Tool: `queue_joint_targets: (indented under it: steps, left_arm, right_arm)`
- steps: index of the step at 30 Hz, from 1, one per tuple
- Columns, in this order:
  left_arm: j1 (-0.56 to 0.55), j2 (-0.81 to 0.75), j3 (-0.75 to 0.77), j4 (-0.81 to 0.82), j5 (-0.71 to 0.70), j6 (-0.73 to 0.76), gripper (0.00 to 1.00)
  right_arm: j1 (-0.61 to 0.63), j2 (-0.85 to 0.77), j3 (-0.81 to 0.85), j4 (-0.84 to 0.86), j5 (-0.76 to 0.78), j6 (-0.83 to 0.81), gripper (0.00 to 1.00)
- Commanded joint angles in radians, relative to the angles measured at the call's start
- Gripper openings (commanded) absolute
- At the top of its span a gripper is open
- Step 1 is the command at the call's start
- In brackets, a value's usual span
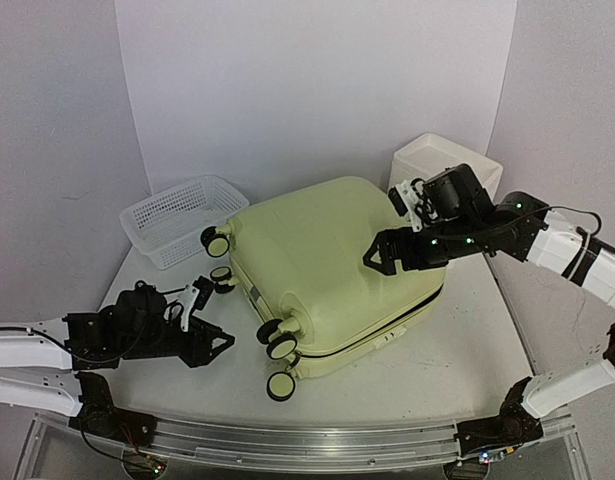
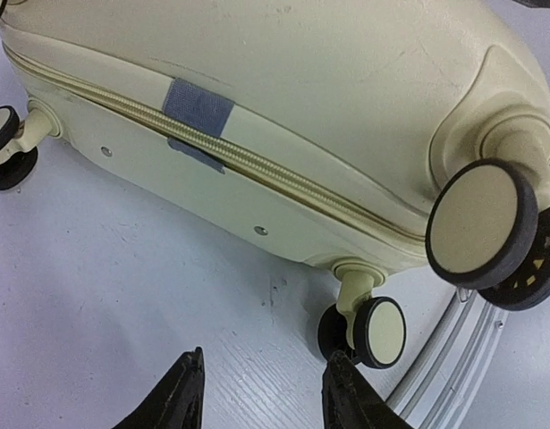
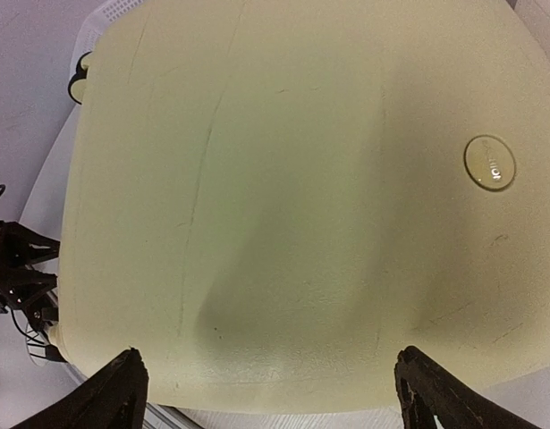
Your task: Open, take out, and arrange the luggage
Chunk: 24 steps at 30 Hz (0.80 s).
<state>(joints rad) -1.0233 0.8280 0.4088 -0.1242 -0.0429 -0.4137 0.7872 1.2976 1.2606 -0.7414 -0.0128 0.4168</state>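
The luggage was laid flat in the middle of the table, its wheels turned to the left and the zip closed along that side. The left gripper was held low at the near left, beside the wheels, fingers parted with nothing between them. The right gripper was poised over the lid, spread wide and empty. A white mesh basket was set at the far left.

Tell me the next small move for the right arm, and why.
Probably lower the open right gripper toward the luggage's near edge, where a dark gap shows under the lid, to lift it. The lid is down, and the gripper hovers above it, holding nothing.
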Motion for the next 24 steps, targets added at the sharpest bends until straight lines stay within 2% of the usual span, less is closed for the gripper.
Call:
queue_joint_targets:
  steps: [1, 6, 11, 15, 24]
  left_arm:
    - [-0.017, -0.01, -0.093, 0.252, 0.014, 0.081, 0.45]
    - [-0.044, 0.041, -0.165, 0.445, 0.083, 0.116, 0.42]
    - [-0.138, 0.137, -0.148, 0.53, 0.103, 0.148, 0.43]
    - [-0.249, 0.205, -0.127, 0.561, 0.006, 0.186, 0.45]
    - [-0.387, 0.388, -0.052, 0.679, -0.142, 0.127, 0.5]
  right_arm:
    - [0.026, -0.019, -0.03, 0.04, 0.038, 0.054, 0.96]
    - [0.028, -0.033, -0.061, 0.087, -0.007, 0.088, 0.96]
    - [0.029, -0.027, -0.078, 0.128, -0.029, 0.112, 0.96]
    - [0.031, -0.017, -0.072, 0.14, -0.032, 0.114, 0.96]
    - [0.033, -0.022, -0.061, 0.164, -0.038, 0.111, 0.96]
